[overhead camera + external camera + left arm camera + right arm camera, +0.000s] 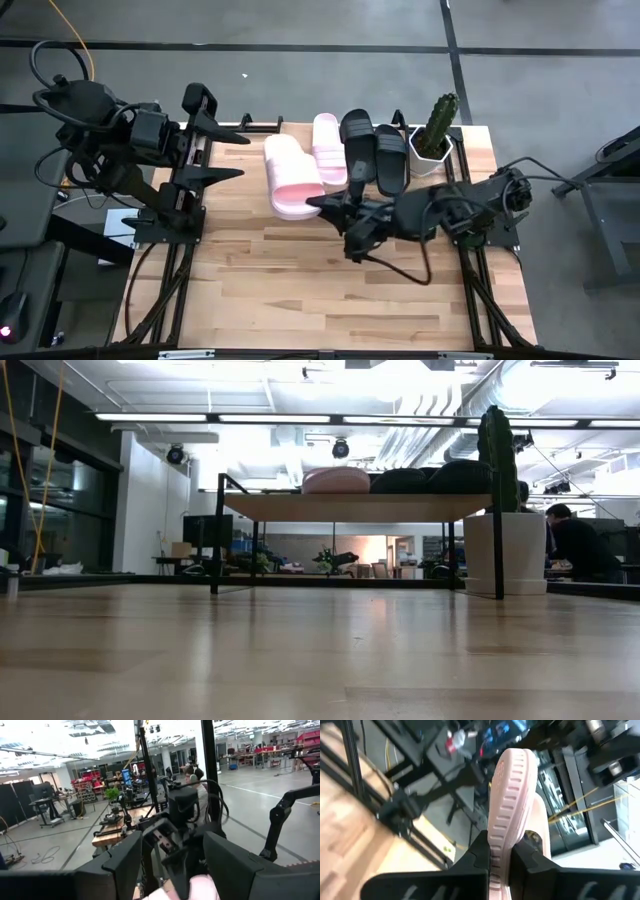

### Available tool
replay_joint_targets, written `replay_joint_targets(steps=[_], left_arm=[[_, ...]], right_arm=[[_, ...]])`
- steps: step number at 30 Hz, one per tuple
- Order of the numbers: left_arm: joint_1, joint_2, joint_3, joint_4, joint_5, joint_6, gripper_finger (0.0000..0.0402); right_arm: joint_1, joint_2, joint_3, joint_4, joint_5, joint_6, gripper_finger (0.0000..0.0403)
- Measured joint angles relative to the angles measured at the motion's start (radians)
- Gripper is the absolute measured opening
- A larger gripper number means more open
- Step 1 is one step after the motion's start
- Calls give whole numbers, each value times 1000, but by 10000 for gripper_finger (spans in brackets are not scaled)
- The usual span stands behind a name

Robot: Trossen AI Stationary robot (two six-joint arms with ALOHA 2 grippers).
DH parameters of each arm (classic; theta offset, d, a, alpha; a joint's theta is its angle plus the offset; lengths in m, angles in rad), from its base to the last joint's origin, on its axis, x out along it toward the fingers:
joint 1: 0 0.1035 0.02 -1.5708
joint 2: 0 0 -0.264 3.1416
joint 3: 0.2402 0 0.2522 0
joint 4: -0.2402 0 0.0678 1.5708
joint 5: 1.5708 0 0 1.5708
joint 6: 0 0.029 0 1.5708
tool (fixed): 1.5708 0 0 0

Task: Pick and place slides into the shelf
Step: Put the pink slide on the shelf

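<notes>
One pale pink slide (290, 176) is held up over the near left part of the shelf (350, 507), gripped at one end by the right hand (322, 203). In the right wrist view the two dark fingers (479, 854) are clamped on the slide's ribbed sole edge (507, 805), with the slide standing on its side between them. The other pink slide (328, 146) already lies on the shelf's plank, and the two black slides sit just beside it to the right, one (357, 142) next to the pink, the other (391, 156) nearest the potted cactus (436, 130). From counter height, the pink toe (336, 480) and the black humps (400, 480) show above the plank, with the white pot (502, 552) standing on the counter (300, 290) at the shelf's right leg.

The left hand (232, 150) is raised over the counter's left side, well apart from the slides, its fingers spread apart with nothing between them. A person (580, 545) sits in the room behind.
</notes>
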Motion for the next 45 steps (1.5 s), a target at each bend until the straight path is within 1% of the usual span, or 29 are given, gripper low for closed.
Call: replay_joint_targets(steps=[3,11,18,30,45], left_arm=[[0,0,0,-10,0,0,200],[0,1,0,-22,0,-13,200],[0,1,0,-23,-1,-26,200],[0,1,0,-71,-1,-33,200],[0,1,0,-89,-1,-52,200]], right_arm=[[0,1,-31,-2,50,-13,5],[-13,1,-120,5,127,-25,5],[-30,1,-196,25,171,-18,5],[-69,1,-377,144,198,-31,5],[-108,1,-565,315,187,-83,5]])
